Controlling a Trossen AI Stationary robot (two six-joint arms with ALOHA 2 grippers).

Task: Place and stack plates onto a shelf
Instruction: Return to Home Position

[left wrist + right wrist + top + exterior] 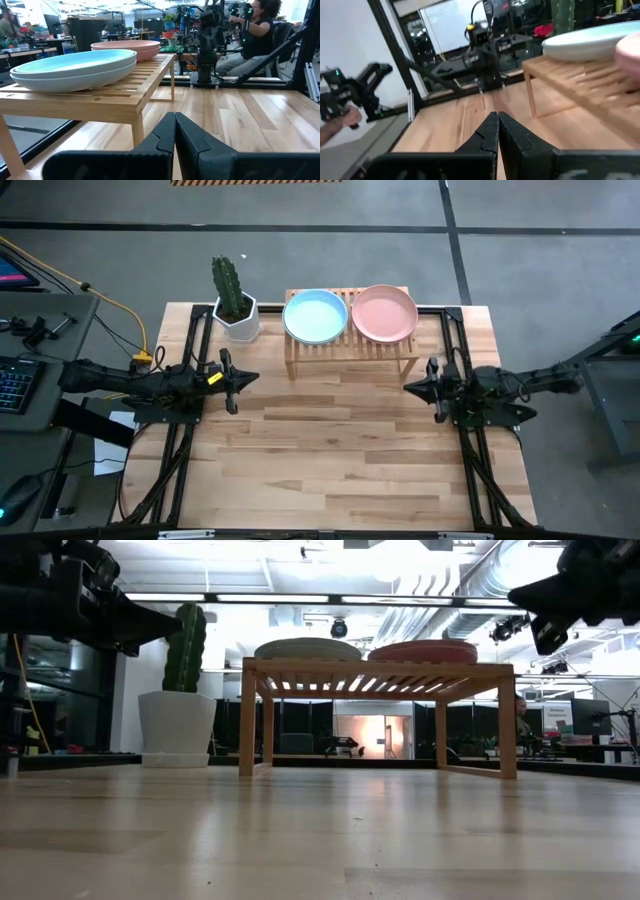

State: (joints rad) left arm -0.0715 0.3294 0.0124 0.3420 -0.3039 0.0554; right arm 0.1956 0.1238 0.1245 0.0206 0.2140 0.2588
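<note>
The left gripper's fingers point(162, 137) are pressed together with nothing between them. The left gripper point(250, 377) hangs over the table point(340, 470) near its left edge, pointing inward. The right gripper point(408, 387) mirrors it near the right edge, its fingers point(512, 137) also closed on nothing. Both sit clear of the shelf point(350, 358), which stands midway along the table's back edge, with a cactus pot point(238, 318) just beside its left end.

The plates lie on the shelf's slatted top in two piles, side by side and nearly touching. The blue pile point(315, 315) is on the left half and the pink pile point(385, 312) on the right. The left wrist view shows at least two nested rims in the blue pile point(75, 70), a light blue plate over a paler one. How many plates each pile holds cannot be counted.

The plates look stiff, thin and light. Their matte finish should give the pads a fair grip, but they are probably hard enough to chip if dropped. The only good hold is the raised rim, with one finger over the lip and one under it, on the side facing the table's front edge. Nested plates may slide or lift together, so a pinch should take the top rim alone.
</note>
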